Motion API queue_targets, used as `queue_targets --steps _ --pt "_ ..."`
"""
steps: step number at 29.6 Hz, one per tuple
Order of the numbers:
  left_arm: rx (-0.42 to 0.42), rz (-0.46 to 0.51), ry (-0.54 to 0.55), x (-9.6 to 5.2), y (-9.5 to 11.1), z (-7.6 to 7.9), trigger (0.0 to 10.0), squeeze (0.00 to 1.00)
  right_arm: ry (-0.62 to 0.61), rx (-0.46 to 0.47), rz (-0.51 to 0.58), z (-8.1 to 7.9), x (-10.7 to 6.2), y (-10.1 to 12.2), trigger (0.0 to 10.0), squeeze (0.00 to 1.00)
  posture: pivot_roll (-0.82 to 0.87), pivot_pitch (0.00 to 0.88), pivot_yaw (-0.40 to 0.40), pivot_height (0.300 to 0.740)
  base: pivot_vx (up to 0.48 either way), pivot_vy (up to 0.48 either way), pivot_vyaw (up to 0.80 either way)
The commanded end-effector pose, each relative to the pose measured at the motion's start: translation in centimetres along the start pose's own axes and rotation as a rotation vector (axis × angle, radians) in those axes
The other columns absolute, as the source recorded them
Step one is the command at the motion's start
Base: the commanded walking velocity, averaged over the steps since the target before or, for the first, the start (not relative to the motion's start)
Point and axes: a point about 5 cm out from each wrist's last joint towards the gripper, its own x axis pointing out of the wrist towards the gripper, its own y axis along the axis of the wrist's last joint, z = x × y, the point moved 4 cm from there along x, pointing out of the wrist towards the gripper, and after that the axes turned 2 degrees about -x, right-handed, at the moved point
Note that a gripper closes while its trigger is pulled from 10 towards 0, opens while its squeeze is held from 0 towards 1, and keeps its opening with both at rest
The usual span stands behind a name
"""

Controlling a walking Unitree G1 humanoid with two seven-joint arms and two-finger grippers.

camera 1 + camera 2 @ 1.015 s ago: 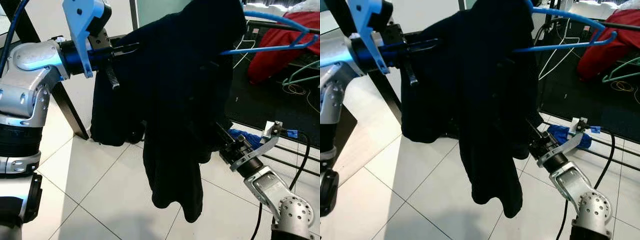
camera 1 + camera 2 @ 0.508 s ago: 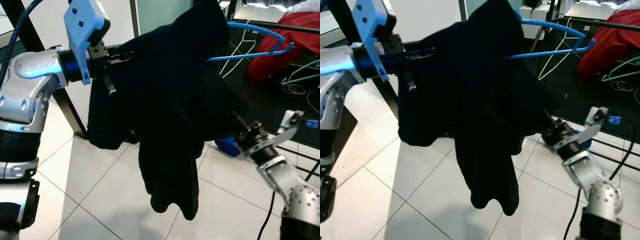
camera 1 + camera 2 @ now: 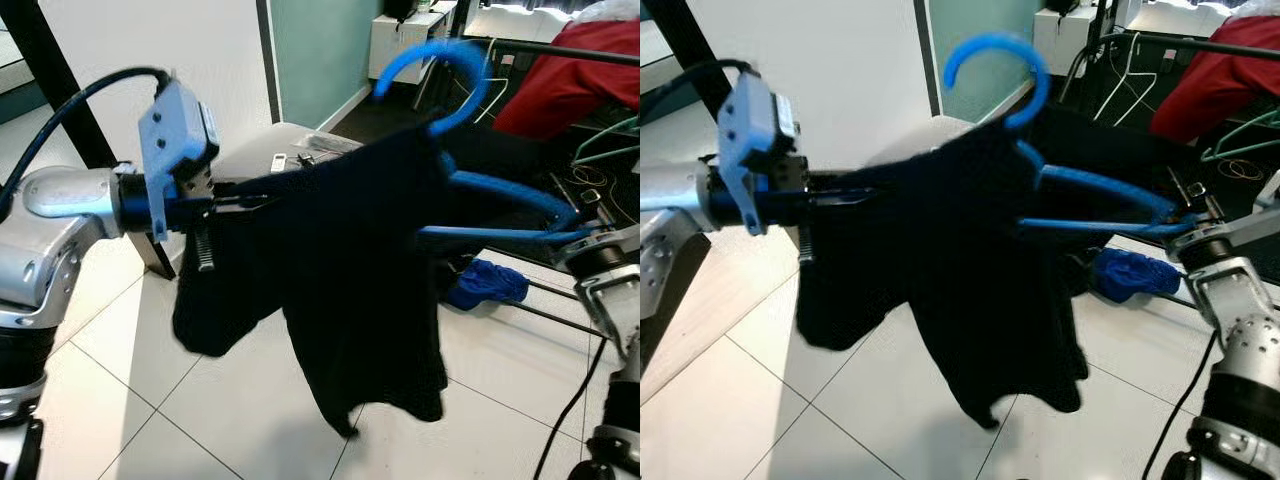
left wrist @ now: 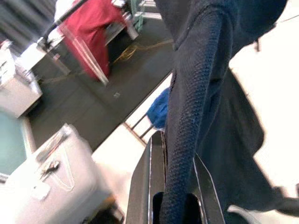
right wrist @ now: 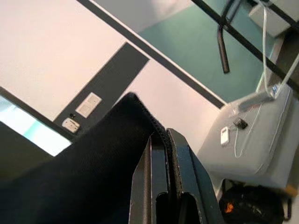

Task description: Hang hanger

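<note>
I stand on a white tiled floor (image 3: pixel 120 400). Far ahead, a white wall (image 3: pixel 150 40) meets a teal wall (image 3: pixel 320 50) at a dark post. A grey case (image 3: pixel 930 130) sits near them, a white cabinet (image 3: pixel 395 45) beyond. To the right lies a dark mat (image 3: pixel 1120 130), with red cloth (image 3: pixel 560 85) and a blue cloth (image 3: pixel 490 283).

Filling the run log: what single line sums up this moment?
left hand: shut on black knitted garment | right hand: holds black garment edge, blue plastic hanger hook up | black rail: hanger not yet hung
</note>
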Motion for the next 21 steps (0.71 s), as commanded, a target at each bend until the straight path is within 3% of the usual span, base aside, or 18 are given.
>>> queue_targets --steps 1,5,11,21 --pt "0.026 -0.045 0.067 -0.4 -0.6 -0.9 10.0 0.0 0.018 -0.005 0.011 -0.3 0.0 0.0 0.0 0.0 -0.08 0.075 0.045 0.74 0.0 0.0 0.0" --pt "0.025 -0.081 0.15 0.1 -1.4 -1.8 10.0 0.0 0.073 -0.035 -0.047 -1.7 0.4 -1.4 0.0 0.0 -0.09 0.077 0.047 0.74 0.0 0.0 0.0" --pt "-0.023 -0.054 0.273 1.0 -1.7 -2.5 10.0 0.0 0.176 -0.106 -0.172 -3.8 0.8 -3.9 0.0 0.0 -0.1 0.077 0.047 0.74 0.0 0.0 0.0" --pt "-0.003 -0.062 0.274 0.8 -1.8 -2.4 10.0 0.0 0.155 -0.119 -0.168 -3.3 1.1 -3.8 0.0 0.0 -0.09 0.078 0.043 0.74 0.0 0.0 0.0"
